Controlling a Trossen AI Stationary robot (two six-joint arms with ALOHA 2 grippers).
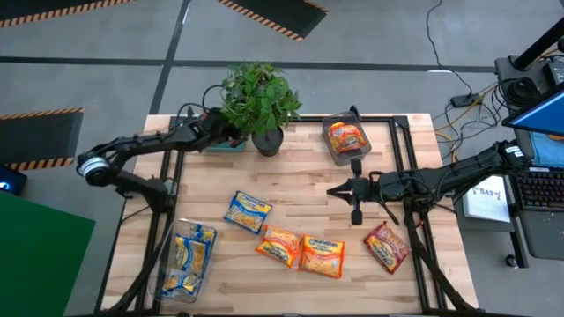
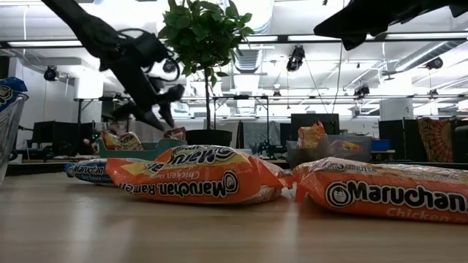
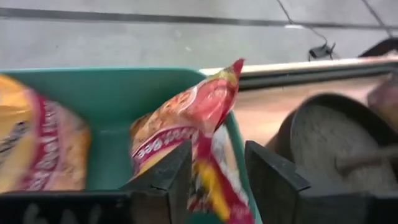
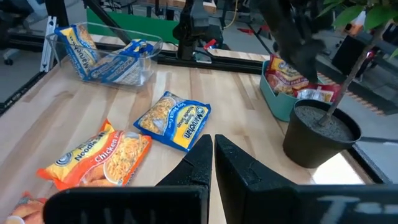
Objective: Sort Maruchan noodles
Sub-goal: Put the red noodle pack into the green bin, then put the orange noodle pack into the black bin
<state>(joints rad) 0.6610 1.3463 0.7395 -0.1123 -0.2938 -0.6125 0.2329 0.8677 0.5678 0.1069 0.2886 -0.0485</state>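
Left gripper (image 3: 214,177) over teal bin (image 3: 112,93) beside plant (image 1: 258,101), fingers parted around red packet (image 3: 186,127). Right gripper (image 4: 213,163) fingers pressed together, empty. Some packets binned; four still loose on bench (image 1: 300,180) away from plant.

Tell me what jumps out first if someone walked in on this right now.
The left pincer at the teal bin by the potted plant, a red noodle packet between its parted fingers. Then the loose packets on the table: two orange ones, a blue one, a red one. The right pincer hangs shut mid-table.
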